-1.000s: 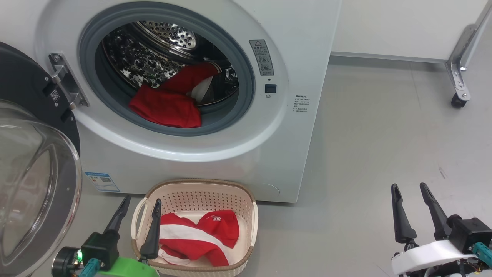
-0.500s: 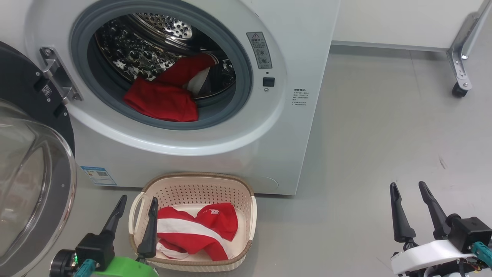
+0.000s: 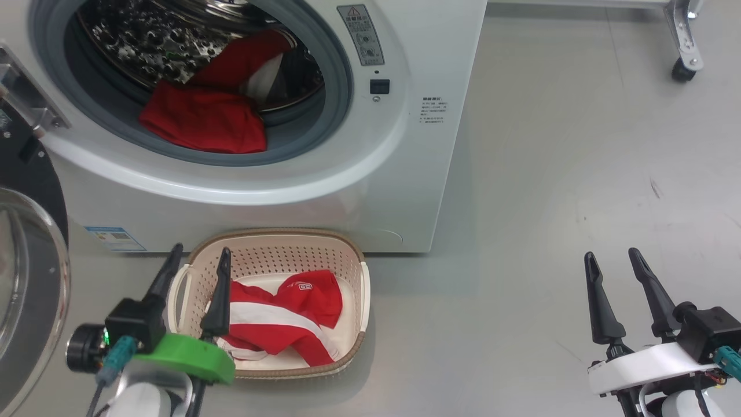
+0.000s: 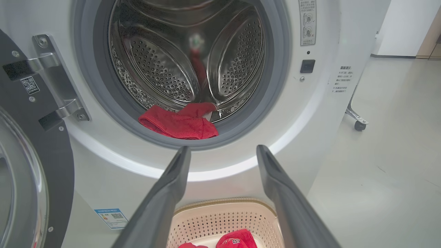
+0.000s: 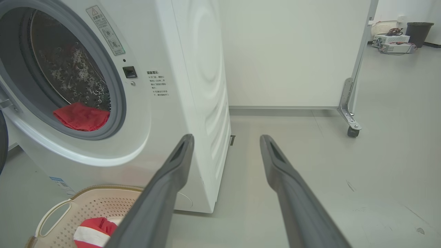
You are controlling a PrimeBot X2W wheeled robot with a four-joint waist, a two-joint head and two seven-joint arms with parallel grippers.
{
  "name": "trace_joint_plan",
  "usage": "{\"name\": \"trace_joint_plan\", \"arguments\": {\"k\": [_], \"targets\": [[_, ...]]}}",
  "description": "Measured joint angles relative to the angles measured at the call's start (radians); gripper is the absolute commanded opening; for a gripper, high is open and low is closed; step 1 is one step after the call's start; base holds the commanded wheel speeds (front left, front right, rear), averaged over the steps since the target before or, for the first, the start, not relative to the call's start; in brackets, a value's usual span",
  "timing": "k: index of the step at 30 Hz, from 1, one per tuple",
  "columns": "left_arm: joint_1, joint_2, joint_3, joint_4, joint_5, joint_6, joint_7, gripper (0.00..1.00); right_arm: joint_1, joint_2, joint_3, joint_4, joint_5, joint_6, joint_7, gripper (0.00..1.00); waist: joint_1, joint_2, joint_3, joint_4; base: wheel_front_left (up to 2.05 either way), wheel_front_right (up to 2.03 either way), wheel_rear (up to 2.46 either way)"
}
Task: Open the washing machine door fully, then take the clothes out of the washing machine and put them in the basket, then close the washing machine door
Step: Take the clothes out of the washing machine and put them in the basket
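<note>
**Cut off or unclear.** In the head view the top of the washing machine (image 3: 370, 191) and the upper arc of its opening run past the upper edge. The washing machine door (image 3: 23, 278) is cropped by the left edge, so only part of its black rim and glass bowl shows at lower left. One finger of the left gripper (image 3: 201, 250) overlaps the left side of the basket (image 3: 278, 238); contact cannot be judged. In the left wrist view the basket is cut by the bottom edge, and the back of the drum (image 4: 172, 69) carries blurred reflections.

**Task items.** The door hangs open at the left. A plain red garment (image 3: 202, 119) lies low in the drum and spills onto the grey seal (image 3: 307, 130), with a white patch behind it. A striped garment (image 3: 278, 321), red with a broad white band and a small white label, lies crumpled in the basket. The basket stands on the floor (image 3: 521, 231) just before the machine, at lower centre-left.

**Tools.** Both grippers have their fingers spread wide and carry nothing. The right gripper (image 3: 611, 253) is at lower right, well apart from the machine.

**Change.** Against the earlier head views the whole picture has slid, with machine and basket higher in the frame, so the camera has moved. Both garments keep their places and folds, and the finger spread is unchanged.
</note>
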Motion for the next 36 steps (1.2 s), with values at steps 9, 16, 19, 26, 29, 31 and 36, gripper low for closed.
{"name": "trace_joint_plan", "arguments": {"k": [9, 16, 19, 26, 29, 31, 36], "targets": [[-0.226, 0.01, 0.016, 0.005, -0.019, 0.008, 0.126, 1.0, -0.055, -0.014, 0.026, -0.015, 0.005, 0.0, 0.0, 1.0, 0.0, 0.0, 0.115, -0.052, 0.0, 0.0, 0.0], [-0.401, 0.03, 0.048, 0.072, -0.023, 0.018, 0.231, 1.0, -0.127, -0.019, 0.05, -0.021, 0.013, 0.0, 0.0, 1.0, 0.0, 0.0, 0.198, -0.109, 0.0, 0.0, 0.0], [-0.451, 0.035, 0.063, 0.117, -0.038, 0.026, 0.286, 1.0, -0.14, -0.018, 0.056, -0.019, 0.023, 0.0, 0.0, 1.0, 0.0, 0.0, 0.225, -0.14, 0.0, 0.0, 0.0], [-0.58, 0.085, 0.107, 0.209, -0.044, 0.056, 0.384, 1.0, -0.171, -0.016, 0.069, -0.011, 0.04, 0.0, 0.0, 1.0, 0.0001, 0.0, 0.282, -0.205, 0.0, 0.0, 0.0], [-0.623, 0.111, 0.127, 0.246, -0.044, 0.07, 0.425, 1.0, -0.181, -0.012, 0.071, -0.011, 0.049, 0.0, 0.0, 1.0, 0.0, 0.0, 0.305, -0.23, 0.0, 0.0, 0.0], [-0.651, 0.133, 0.129, 0.27, -0.041, 0.079, 0.454, 1.0, -0.19, -0.011, 0.071, -0.011, 0.054, 0.0, 0.0, 1.0, 0.0001, 0.0, 0.322, -0.245, 0.0, 0.0, 0.0], [-0.732, 0.184, 0.137, 0.309, -0.018, 0.1, 0.515, 1.0, -0.201, -0.01, 0.073, -0.011, 0.056, 0.0, 0.0, 1.0, 0.0, 0.0, 0.365, -0.276, 0.0, 0.0, 0.0]]}}
